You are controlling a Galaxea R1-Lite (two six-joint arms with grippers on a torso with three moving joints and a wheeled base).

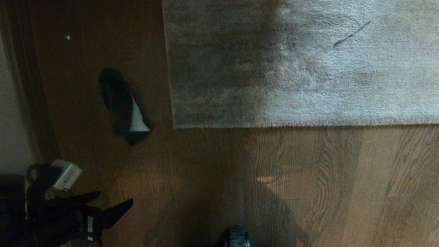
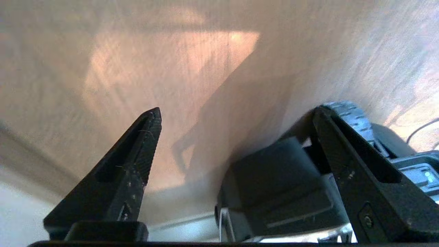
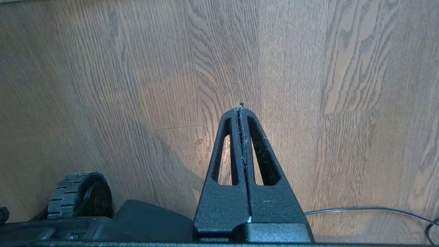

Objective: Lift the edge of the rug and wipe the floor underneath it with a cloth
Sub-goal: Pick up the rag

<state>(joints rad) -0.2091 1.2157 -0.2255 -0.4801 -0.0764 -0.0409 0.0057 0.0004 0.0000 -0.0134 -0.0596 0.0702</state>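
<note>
Dark wood-grain floor (image 1: 212,178) is seen throughout, with the rug edge (image 1: 291,125) lying flat and its corner at upper centre. The cloth (image 1: 125,108) is crumpled on bare planks just left of that corner. The left pincer (image 1: 115,202), spread wide and empty, is low at the left; the right pincer (image 3: 241,108) is pressed shut above open floor.
</note>
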